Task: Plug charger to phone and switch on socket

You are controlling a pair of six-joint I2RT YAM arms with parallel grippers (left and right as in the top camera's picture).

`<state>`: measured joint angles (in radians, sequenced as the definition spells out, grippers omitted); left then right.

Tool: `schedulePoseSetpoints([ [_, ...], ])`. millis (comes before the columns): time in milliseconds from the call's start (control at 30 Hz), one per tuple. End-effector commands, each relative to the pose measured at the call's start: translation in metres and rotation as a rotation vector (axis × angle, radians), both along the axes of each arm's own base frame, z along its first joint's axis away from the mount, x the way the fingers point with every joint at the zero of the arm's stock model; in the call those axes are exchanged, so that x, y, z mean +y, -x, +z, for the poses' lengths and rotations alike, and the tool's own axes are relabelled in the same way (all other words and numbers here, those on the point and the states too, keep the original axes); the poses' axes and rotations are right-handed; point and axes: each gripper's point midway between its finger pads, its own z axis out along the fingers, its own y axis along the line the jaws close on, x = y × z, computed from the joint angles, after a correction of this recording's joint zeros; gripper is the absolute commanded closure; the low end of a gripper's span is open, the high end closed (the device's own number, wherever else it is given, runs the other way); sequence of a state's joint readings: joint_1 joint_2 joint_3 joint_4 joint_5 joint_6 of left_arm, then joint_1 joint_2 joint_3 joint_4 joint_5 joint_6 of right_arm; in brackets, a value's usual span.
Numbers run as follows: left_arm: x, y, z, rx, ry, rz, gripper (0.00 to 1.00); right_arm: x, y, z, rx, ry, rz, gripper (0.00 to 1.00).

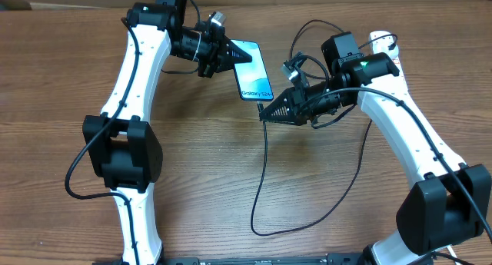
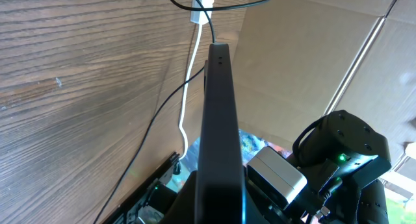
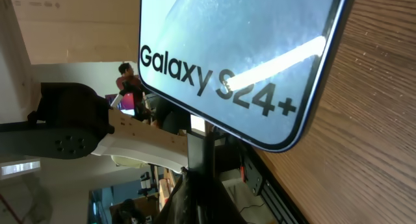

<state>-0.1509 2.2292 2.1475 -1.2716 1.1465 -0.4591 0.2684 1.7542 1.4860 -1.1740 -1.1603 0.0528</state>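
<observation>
**Robot lab bench**

Two white-and-black robot arms, left arm [image 1: 142, 73] and right arm [image 1: 400, 127], based along one edge of a wood-grain table [image 1: 61, 81]. Bare black wiring [image 1: 77, 173] loops off the joints. Plain cardboard [image 2: 305, 62] sheets wall off the far side. Right wrist view, past the table edge: an open room, blurred clutter [image 3: 136, 191] low down, what looks like a person [image 3: 127, 78] standing there. Reads as a lab or test workspace

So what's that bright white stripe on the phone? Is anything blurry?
Right wrist view: that stripe on the phone is glare, likely a reflected light, yet the lettering is sharp. Left wrist view: the phone's dark edge blurs near the lens. Overhead view: even light, faint shadows.
</observation>
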Motion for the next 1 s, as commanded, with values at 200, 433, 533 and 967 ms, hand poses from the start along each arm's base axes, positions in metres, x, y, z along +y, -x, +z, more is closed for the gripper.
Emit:
schedulePoseSetpoints([
  [200, -0.0061, 0.0065, 0.0247, -0.053, 0.063, -0.03, 0.96, -0.0006, 0.0021, 0.0119, -0.035, -0.01, -0.002, 0.96],
  [433, -0.006, 0.0072, 0.0246, -0.047, 0.062, -0.03, 0.96, -0.0006, 0.0021, 0.0119, -0.035, -0.01, -0.002, 0.96],
  [533, -0.0059, 0.0075, 0.0245, -0.045, 0.062, -0.03, 0.96, -0.0006, 0.0021, 0.0119, -0.035, -0.01, -0.002, 0.96],
  [967, -0.0059, 0.0074, 0.0244, -0.046, 0.062, -0.03, 0.96, -0.0003, 0.0009, 0.0122, -0.021, -0.008, -0.011, 0.96],
])
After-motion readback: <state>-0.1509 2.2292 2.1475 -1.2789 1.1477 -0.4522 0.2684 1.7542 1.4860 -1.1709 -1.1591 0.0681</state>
